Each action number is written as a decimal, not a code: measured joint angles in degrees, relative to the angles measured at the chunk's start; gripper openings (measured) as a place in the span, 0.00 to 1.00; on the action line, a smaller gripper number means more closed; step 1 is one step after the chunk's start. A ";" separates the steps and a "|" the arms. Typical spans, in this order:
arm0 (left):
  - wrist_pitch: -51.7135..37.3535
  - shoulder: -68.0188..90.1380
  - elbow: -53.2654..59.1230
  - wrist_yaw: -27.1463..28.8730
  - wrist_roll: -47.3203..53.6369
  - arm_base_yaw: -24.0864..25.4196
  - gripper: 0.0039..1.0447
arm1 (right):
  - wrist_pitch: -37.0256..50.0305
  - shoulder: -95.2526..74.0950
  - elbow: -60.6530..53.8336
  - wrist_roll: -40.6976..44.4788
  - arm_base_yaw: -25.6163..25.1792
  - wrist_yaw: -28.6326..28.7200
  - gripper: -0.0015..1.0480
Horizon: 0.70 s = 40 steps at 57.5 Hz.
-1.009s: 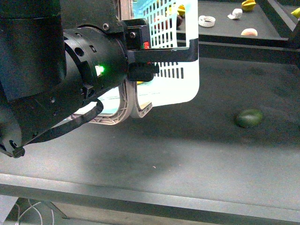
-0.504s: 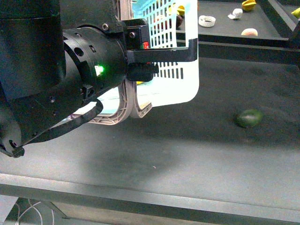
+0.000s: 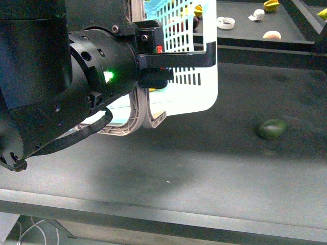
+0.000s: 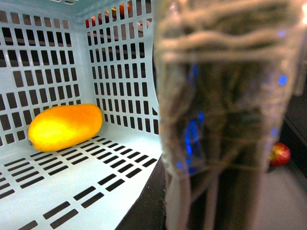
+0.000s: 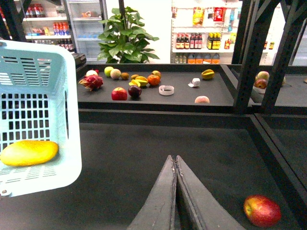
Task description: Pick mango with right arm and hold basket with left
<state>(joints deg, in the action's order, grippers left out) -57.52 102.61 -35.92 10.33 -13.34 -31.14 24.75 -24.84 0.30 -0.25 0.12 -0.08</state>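
Note:
The pale turquoise basket (image 3: 202,92) hangs tilted above the dark table, its grey handles (image 3: 148,116) drooping below it. My bulky left arm fills the left of the front view, and its gripper (image 3: 203,57) is shut on the basket. The left wrist view shows a blurred handle (image 4: 225,120) right against the camera. The yellow mango (image 4: 64,127) lies inside the basket against the slotted wall (image 4: 120,72). From the right wrist I see the mango (image 5: 29,152) in the basket (image 5: 43,96) off to one side. My right gripper (image 5: 174,159) is shut and empty over the table, apart from the basket.
A dark green oval fruit (image 3: 272,128) lies on the table to the right. A red apple (image 5: 262,210) rests near the right gripper. A raised back shelf (image 5: 144,96) holds several fruits. Black frame posts (image 5: 249,57) stand at the right.
Nothing has visibly moved.

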 joint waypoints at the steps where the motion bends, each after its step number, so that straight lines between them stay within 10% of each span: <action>1: 0.00 0.00 0.00 0.00 0.00 0.00 0.04 | -0.15 0.17 0.00 0.00 0.00 0.00 0.02; 40: 0.00 0.00 0.00 0.02 0.00 0.00 0.04 | -13.44 13.75 0.00 0.02 0.00 0.15 0.02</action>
<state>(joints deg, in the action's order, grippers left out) -57.52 102.61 -35.92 10.35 -13.34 -31.14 11.31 -11.09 0.30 -0.23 0.12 0.08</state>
